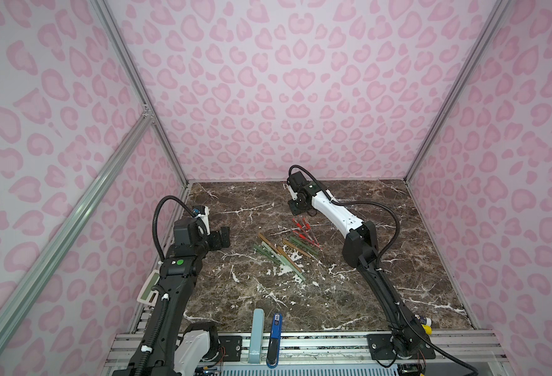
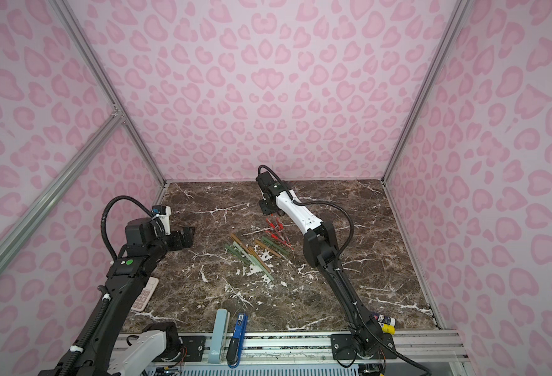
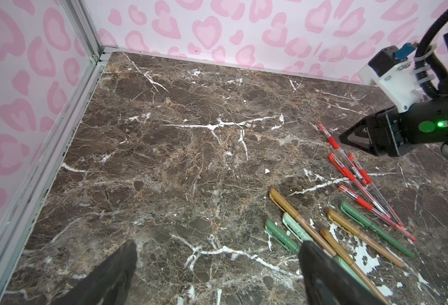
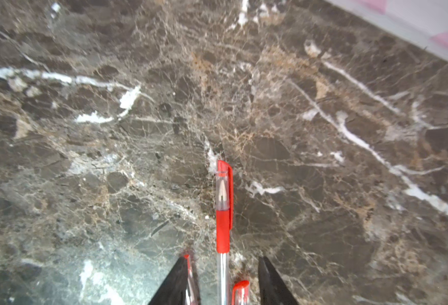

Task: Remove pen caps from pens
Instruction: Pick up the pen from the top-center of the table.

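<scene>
- Right gripper (image 4: 221, 261): jaws apart, straddling the barrel of a red pen (image 4: 223, 229), gap on both sides; its cap (image 4: 224, 184) is on.
- Left gripper (image 3: 217, 244): jaws wide apart, empty, above the table (image 3: 164, 158) beside the pens (image 1: 284, 247).
- Pens clustered mid-table.

You're looking into a closed booth. Pale walls (image 1: 512, 162) printed with pink heart-like blotches shut it in on three sides. Just beyond the right claw (image 4: 222, 261), the back wall (image 1: 268, 81) meets the floor. Silver aluminium posts (image 1: 130, 71) stand in both back corners. Out past the left claw (image 3: 217, 245), a slanted brace (image 1: 72, 221) crosses the side wall. Beneath both claws lies a dark brown marble top (image 1: 235, 201) with white veins. The light is soft and even.
</scene>
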Controlling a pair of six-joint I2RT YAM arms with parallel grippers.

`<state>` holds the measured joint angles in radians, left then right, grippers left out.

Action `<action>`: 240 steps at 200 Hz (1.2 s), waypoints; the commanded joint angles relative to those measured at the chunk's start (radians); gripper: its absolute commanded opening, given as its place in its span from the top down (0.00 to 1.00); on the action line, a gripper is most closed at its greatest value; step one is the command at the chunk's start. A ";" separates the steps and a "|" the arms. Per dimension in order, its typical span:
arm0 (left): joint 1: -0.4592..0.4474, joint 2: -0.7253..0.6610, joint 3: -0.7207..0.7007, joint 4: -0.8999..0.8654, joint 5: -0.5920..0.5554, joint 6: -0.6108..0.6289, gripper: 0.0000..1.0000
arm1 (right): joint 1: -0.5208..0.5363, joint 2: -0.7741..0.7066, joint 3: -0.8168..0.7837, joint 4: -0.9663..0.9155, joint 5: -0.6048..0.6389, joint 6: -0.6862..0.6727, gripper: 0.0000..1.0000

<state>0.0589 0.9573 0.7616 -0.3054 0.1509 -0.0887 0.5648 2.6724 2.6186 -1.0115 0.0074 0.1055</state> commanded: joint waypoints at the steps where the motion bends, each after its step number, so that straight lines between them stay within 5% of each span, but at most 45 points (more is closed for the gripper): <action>1: 0.001 0.001 0.006 0.035 0.010 -0.006 0.02 | -0.006 0.017 -0.014 -0.003 -0.012 -0.011 0.57; 93: 0.019 0.026 0.024 0.028 0.017 -0.021 0.01 | -0.023 0.089 -0.008 0.008 -0.047 -0.019 0.70; 155: 0.032 0.017 0.019 0.023 0.035 -0.020 0.00 | -0.017 0.118 0.010 0.009 -0.049 -0.035 0.88; 240: 0.036 0.005 0.114 -0.046 0.016 -0.021 0.01 | -0.002 -0.064 -0.012 0.064 -0.172 0.000 0.92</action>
<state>0.0937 0.9684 0.8364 -0.3378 0.1684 -0.1047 0.5549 2.6934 2.6293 -0.9699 -0.1135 0.0948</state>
